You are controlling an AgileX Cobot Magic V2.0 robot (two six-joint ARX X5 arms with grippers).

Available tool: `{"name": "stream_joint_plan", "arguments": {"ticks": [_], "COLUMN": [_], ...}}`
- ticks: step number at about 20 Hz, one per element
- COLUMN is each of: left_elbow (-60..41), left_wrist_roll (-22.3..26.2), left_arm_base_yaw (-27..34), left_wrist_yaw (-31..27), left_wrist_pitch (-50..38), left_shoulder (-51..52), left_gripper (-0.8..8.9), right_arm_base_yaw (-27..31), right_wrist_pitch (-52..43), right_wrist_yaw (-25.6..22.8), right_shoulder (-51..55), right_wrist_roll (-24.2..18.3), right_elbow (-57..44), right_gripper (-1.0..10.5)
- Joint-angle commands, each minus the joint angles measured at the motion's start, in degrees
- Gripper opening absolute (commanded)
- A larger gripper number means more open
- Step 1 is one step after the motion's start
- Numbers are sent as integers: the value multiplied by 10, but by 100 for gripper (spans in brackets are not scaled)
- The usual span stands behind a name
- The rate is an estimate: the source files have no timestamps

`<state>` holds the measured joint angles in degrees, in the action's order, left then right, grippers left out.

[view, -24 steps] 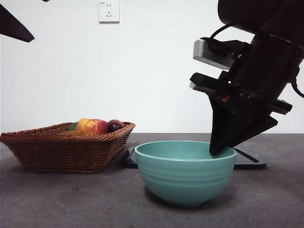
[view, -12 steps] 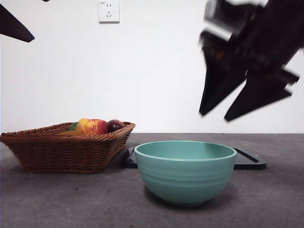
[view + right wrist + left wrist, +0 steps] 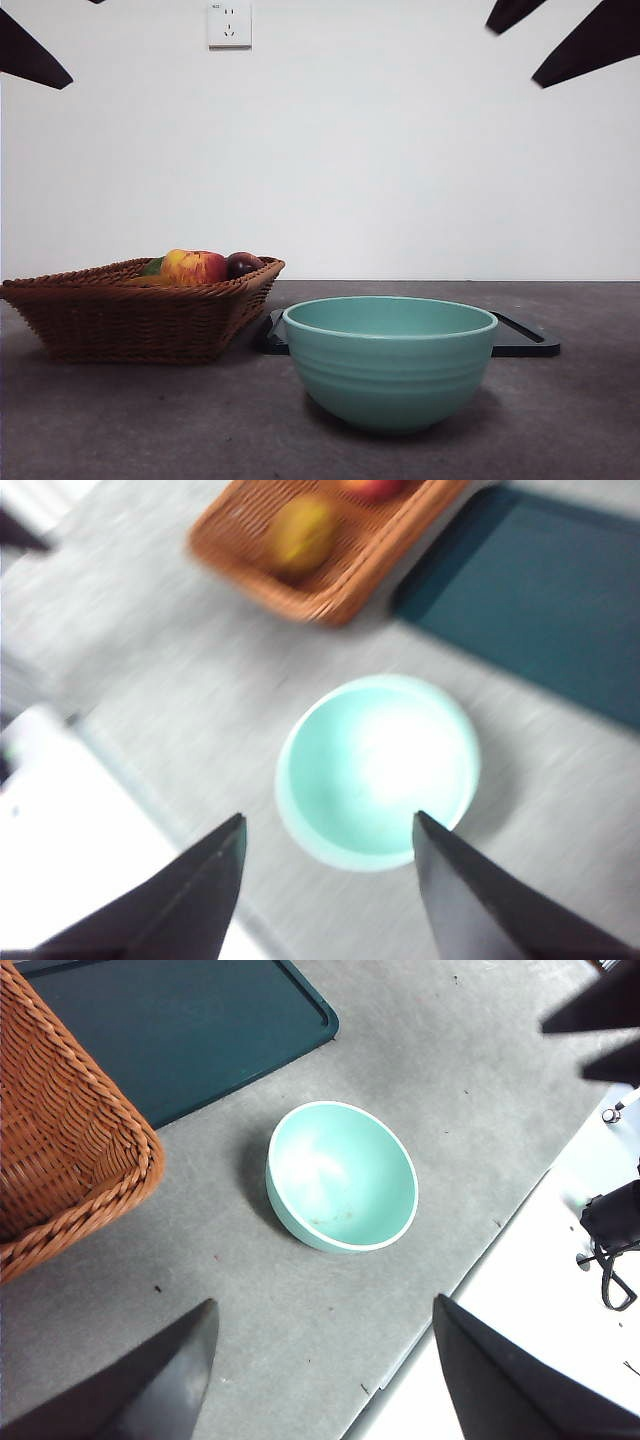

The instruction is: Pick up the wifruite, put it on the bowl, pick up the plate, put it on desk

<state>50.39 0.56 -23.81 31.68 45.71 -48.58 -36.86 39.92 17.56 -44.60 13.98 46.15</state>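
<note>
The teal-green bowl (image 3: pixel 390 362) stands on the dark grey desk (image 3: pixel 560 420), in front of a flat dark teal plate (image 3: pixel 522 340). In the left wrist view the bowl (image 3: pixel 342 1176) shows a bare inside. No brown wifruite shows in any view. My right gripper (image 3: pixel 513 55) hangs open and empty high at the top right, above the bowl (image 3: pixel 378 770); it also shows in the left wrist view (image 3: pixel 565 1050). My left gripper (image 3: pixel 325 1305) is open and empty, high over the desk's near edge, and only its black tip (image 3: pixel 30 55) shows in the front view.
A brown wicker basket (image 3: pixel 140 312) stands left of the bowl with a red-yellow apple (image 3: pixel 195 267) and a dark purple fruit (image 3: pixel 243 264) in it. The right wrist view shows a yellow-green fruit (image 3: pixel 298 532) in the basket (image 3: pixel 340 580). The plate (image 3: pixel 180 1030) lies beside the basket.
My right gripper has risen from the bowl's rim to the top right corner, and its jaws have spread apart. The bowl, basket and plate have not moved.
</note>
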Motion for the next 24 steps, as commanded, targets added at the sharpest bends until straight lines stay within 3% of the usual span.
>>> {"name": "stream_joint_plan", "arguments": {"ticks": [1, 3, 17, 19, 21, 24], "left_elbow": [5, 4, 4, 5, 4, 4], "left_wrist_roll": [5, 5, 5, 5, 5, 5], "left_arm_base_yaw": [-3, -3, -3, -3, -3, -3], "left_wrist_yaw": [2, 2, 2, 2, 2, 2], "left_wrist_pitch": [-3, -3, -2, -2, -2, -2], "left_shoulder": [-3, -3, -3, -3, -3, -3], "left_gripper": [340, 340, 331, 185, 3, 8], "right_arm_base_yaw": [-5, -5, -5, -5, -5, -5], "right_wrist_pitch": [28, 55, 64, 64, 64, 63], "right_wrist_yaw": [35, 58, 58, 58, 57, 41], "right_shoulder": [7, 11, 13, 12, 12, 12], "right_wrist_roll": [6, 6, 5, 4, 0, -11], "right_elbow": [9, 9, 9, 9, 9, 9], "right_gripper": [267, 267, 267, 230, 19, 6]}}
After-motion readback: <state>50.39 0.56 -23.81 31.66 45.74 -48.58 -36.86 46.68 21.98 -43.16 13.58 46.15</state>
